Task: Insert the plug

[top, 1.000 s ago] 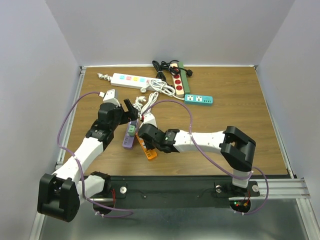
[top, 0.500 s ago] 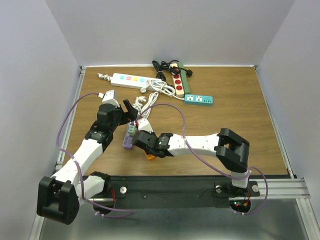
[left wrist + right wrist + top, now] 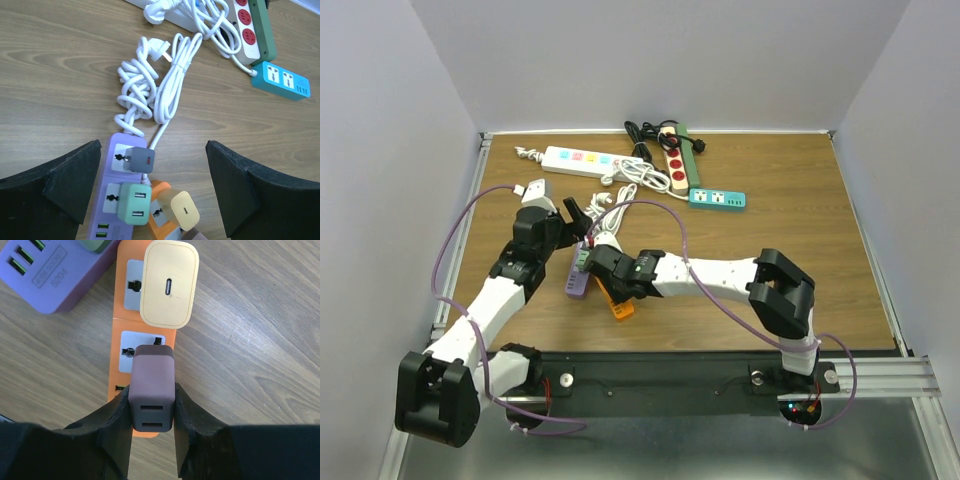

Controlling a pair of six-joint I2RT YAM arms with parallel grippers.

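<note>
Right tool [image 3: 151,396], gripping a mauve charger [image 3: 152,372] over a free socket [image 3: 129,351] of the orange strip [image 3: 131,250], must likely align prongs and press down; left tool [image 3: 152,150] stands open.

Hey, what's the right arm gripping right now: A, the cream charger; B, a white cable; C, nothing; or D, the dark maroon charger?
D: the right wrist view shows the right fingers clamped on the maroon charger, just over the orange power strip.
</note>
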